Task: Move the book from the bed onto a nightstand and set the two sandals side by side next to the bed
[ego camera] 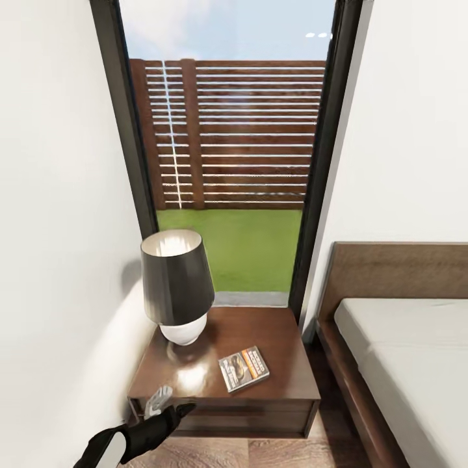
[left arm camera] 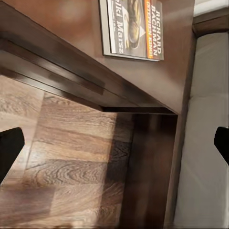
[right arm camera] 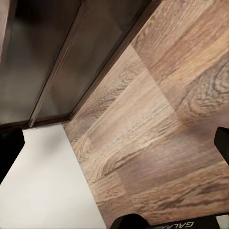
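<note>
- Lying flat on the glossy top of the dark-brown nightstand [ego camera: 273, 338], the book [ego camera: 244, 368] rests toward the front edge, slightly turned, its cover facing up.
- Its dark cover carries a photo and an orange band with pale lettering along one side; the left wrist view shows the same paperback [left arm camera: 132, 28] close up, thin and at an angle to the edges of the wood beneath it.
- Behind it and toward the wall stands a lamp [ego camera: 177, 286] with a dark shade and a rounded white base, well apart from the book.
- The bed [ego camera: 406, 351] sits just beside the nightstand, its light-grey mattress framed by a brown platform and flat headboard.
- A tall dark-framed window [ego camera: 234, 162] behind the nightstand looks out on a slatted wooden fence and green grass.
- The left gripper [ego camera: 168, 404] hangs at the nightstand's front corner, near the drawer face, holding nothing; in the left wrist view its dark fingertips [left arm camera: 9, 150] sit at opposite edges of the picture, spread wide over the wood-plank floor [left arm camera: 71, 167].
- The right gripper [right arm camera: 114, 148] is likewise spread wide and empty, its fingertips [right arm camera: 8, 152] far apart above the plank floor, with a dark furniture edge and a pale surface nearby.
</note>
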